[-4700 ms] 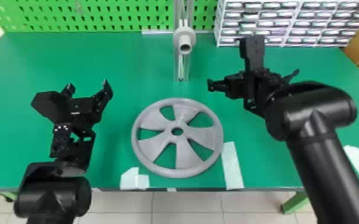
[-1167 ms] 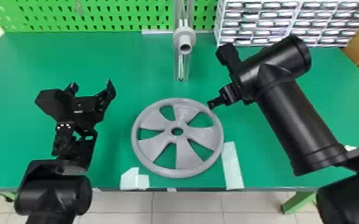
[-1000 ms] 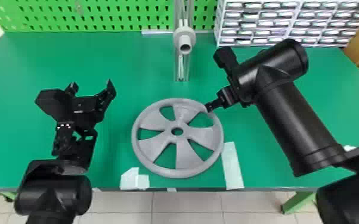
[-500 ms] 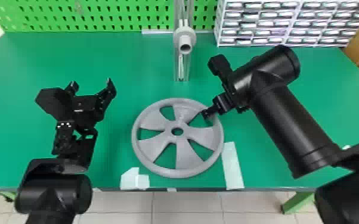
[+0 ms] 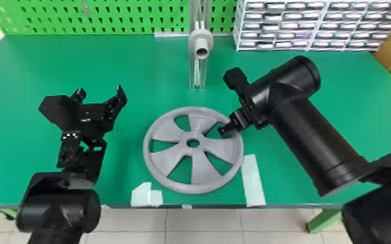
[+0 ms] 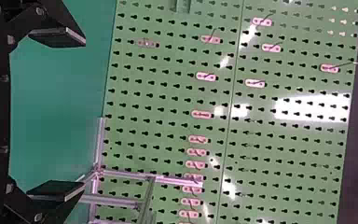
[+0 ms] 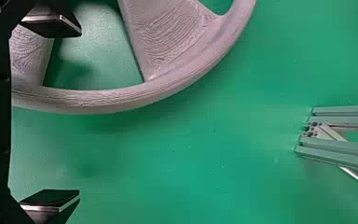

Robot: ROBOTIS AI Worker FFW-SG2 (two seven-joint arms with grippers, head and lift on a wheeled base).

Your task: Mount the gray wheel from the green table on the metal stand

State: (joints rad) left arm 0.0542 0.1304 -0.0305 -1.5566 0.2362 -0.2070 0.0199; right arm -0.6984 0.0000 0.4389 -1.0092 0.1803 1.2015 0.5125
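Observation:
The gray wheel [image 5: 201,168] lies flat on the green table [image 5: 117,65]. Behind it stands the metal stand [image 5: 198,73] with a gray hub and tube facing forward. My right gripper [image 5: 225,129] is over the wheel's right rear rim, one fingertip above a gap between spokes. In the right wrist view, my right gripper [image 7: 56,114] is wide open, the wheel's rim [image 7: 121,101] showing between its separated fingers. My left gripper [image 5: 102,92] stays left of the wheel, open and holding nothing; in the left wrist view, the left gripper [image 6: 58,114] has its fingers well apart.
A green pegboard [image 5: 107,19] runs along the table's back edge. White drawer racks [image 5: 308,26] stand at the back right. Pale tape pieces lie near the front edge, one [image 5: 253,181] beside the wheel's right side.
My right arm has come down toward the wheel, and its gripper has turned and is now low over the rim. The wheel has not moved; the left arm has barely shifted.

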